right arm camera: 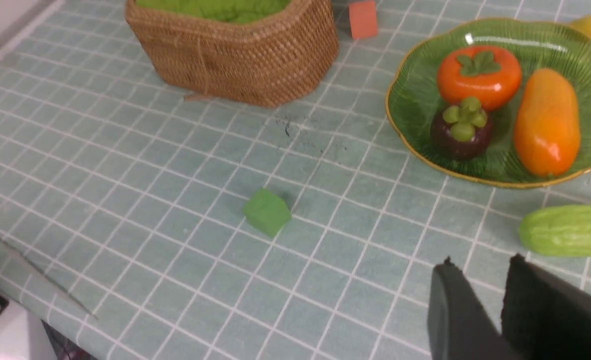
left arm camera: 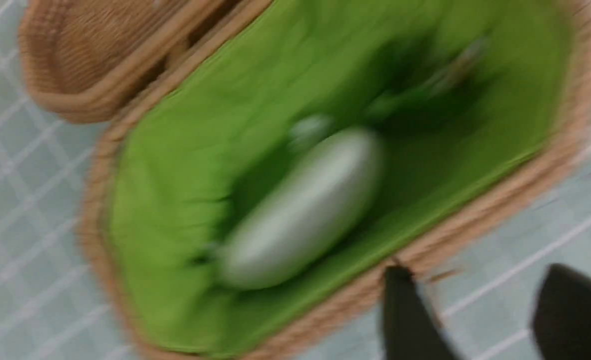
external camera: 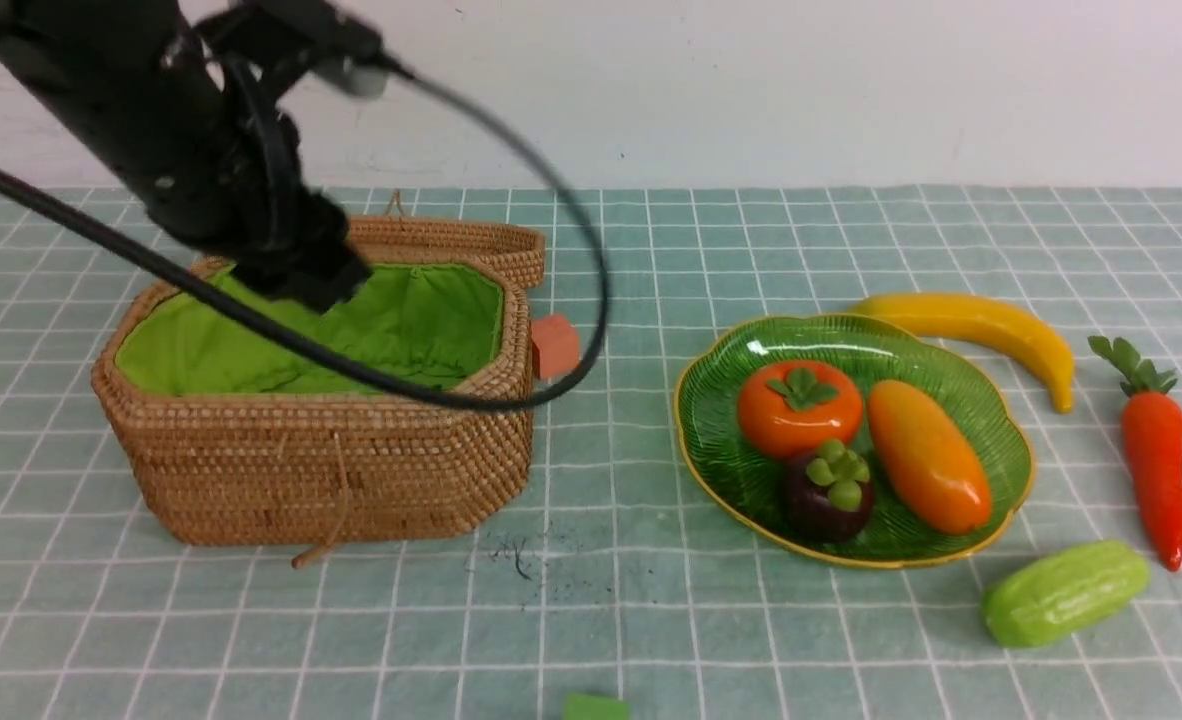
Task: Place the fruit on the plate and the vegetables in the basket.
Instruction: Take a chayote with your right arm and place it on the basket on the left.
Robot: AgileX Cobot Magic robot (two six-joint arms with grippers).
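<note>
Fruit fills most of the green plate [external camera: 716, 430]: a persimmon [external camera: 799, 408] at the back, a mangosteen [external camera: 831, 493] in front of it and touching it, and a mango [external camera: 928, 456] lying lengthwise on their right. The banana [external camera: 981, 330] is not on the plate; it lies on the cloth just beyond the plate's far right rim.

Of the vegetables, only the white radish [left arm camera: 300, 210] is in the basket [external camera: 331, 470], lying on the green lining. That view is blurred, so its leaves are hard to make out. The carrot [external camera: 1154, 460] lies on the cloth to the right of the plate, leaf end away from the robot. The cucumber [external camera: 1066, 593] lies near the plate's front right edge, apart from it.

The basket stands on the left of the checked tablecloth [external camera: 611, 600], its lid [external camera: 451, 240] hanging behind. The left arm hangs over the basket. The left gripper [left arm camera: 475, 280] is released, its fingers spread and empty above the basket's rim.

The right gripper [right arm camera: 481, 262] hovers over the cloth near the cucumber with nothing between its fingers. Only a thin gap separates them, and I cannot tell whether it is fully clenched.

A small red block [external camera: 554, 346] sits beside the basket's right side, and a green block [right arm camera: 266, 212] lies on the cloth nearer the robot.
</note>
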